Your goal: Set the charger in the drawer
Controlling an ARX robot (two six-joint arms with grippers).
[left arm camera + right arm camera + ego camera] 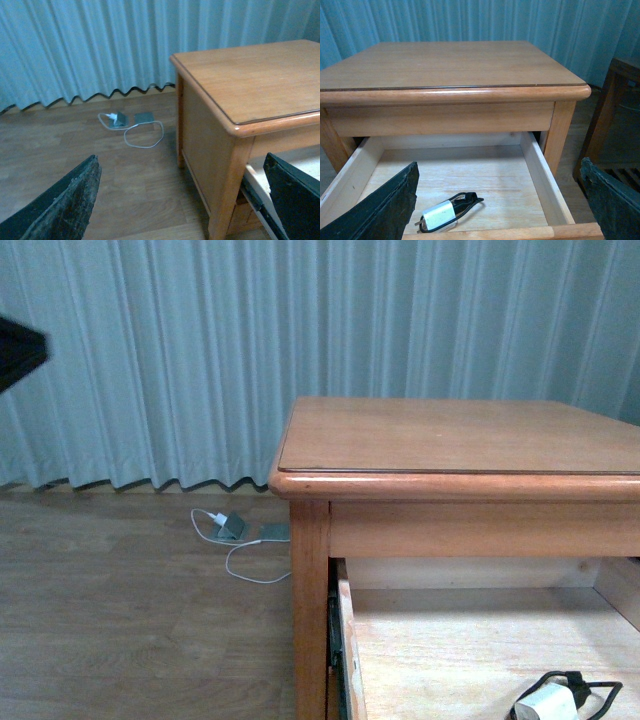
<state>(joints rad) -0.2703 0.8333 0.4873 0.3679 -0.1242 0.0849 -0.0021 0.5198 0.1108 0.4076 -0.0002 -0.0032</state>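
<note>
Charger [442,214], lying in drawer [540,175]: we judge it light, block [438,216] rigid, cable [468,199] floppy; hold the block. Our left gripper [180,157] and right gripper [500,162] gape, empty.

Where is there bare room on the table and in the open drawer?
The table top is bare all over. In the drawer, the floor is free from the charger back to the rear wall; only the front is occupied.

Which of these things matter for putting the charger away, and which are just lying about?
Part of the job:
charger, lying inside the drawer
drawer, pulled open

Just lying about:
white plug with thin cable, on the floor
grey flat pieces beside it
curtain behind
</note>
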